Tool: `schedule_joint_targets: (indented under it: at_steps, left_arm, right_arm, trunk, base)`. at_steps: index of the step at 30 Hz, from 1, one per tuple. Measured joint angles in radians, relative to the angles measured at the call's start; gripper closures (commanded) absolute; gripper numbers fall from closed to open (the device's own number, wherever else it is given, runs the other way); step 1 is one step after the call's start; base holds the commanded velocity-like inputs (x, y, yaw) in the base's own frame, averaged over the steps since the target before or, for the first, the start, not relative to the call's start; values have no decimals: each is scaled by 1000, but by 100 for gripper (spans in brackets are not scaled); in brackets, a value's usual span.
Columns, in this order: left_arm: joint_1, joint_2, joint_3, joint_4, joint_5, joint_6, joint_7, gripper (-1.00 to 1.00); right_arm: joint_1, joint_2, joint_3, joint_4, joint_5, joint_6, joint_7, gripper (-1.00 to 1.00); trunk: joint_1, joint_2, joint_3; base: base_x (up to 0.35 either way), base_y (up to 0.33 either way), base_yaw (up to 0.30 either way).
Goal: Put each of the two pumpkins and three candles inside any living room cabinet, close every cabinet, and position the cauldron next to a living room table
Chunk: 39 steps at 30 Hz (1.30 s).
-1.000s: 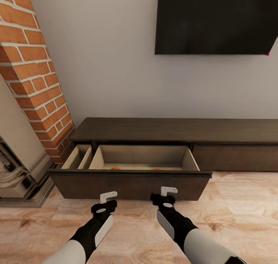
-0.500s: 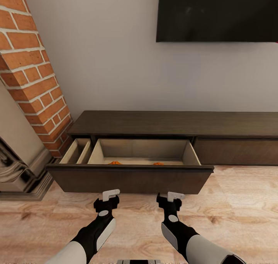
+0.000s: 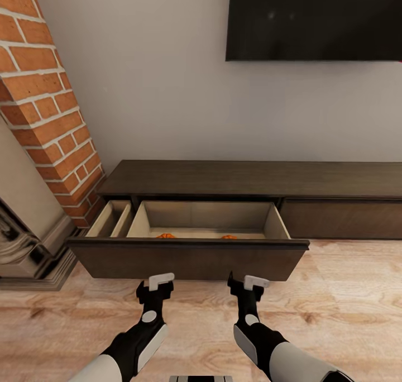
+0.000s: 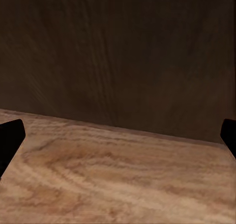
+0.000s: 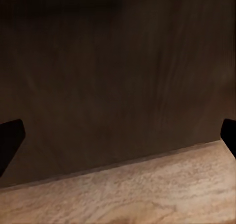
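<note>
Both claws, left [image 3: 154,284] and right [image 3: 249,284], spread empty before the open cabinet drawer [image 3: 187,257]. Two pumpkins [image 3: 165,235] lie inside. An uneven push could skew it.

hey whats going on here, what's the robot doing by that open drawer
The robot faces the long dark cabinet, whose wide drawer stands pulled out. Two orange tops, apparently the pumpkins, just peek over the drawer front inside the pale compartment. No candles can be made out from this angle. The left gripper and right gripper are both open and empty, held low in front of the drawer front above the wooden floor, not touching it. The drawer is not yet shut.
</note>
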Motion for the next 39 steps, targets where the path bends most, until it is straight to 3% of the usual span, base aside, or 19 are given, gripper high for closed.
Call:
schedule_joint_targets:
  at_steps: [6,15,20,39]
  left_arm:
    - [2,11,-14,0,0,-14,1,-100]
    - [2,11,-49,0,0,-15,1,-100]
    - [2,12,-57,0,1,-15,-1,-100]
    - [2,12,-59,1,3,-15,-1,-100]
  right_arm:
    - [1,1,-2,2,-11,-32,-11,-100]
    - [1,6,-1,2,-4,-64,-86,-100]
    - [-1,4,0,8,-1,-102,-80,-100]
    - [-1,2,2,9,-2,-100,-78,-100]
  trunk:
    - [0,0,0]
    - [0,0,0]
    - [0,0,0]
    - [0,0,0]
  base:
    - [0,0,0]
    - [0,0,0]
    - [0,0,0]
    - [96,5,0]
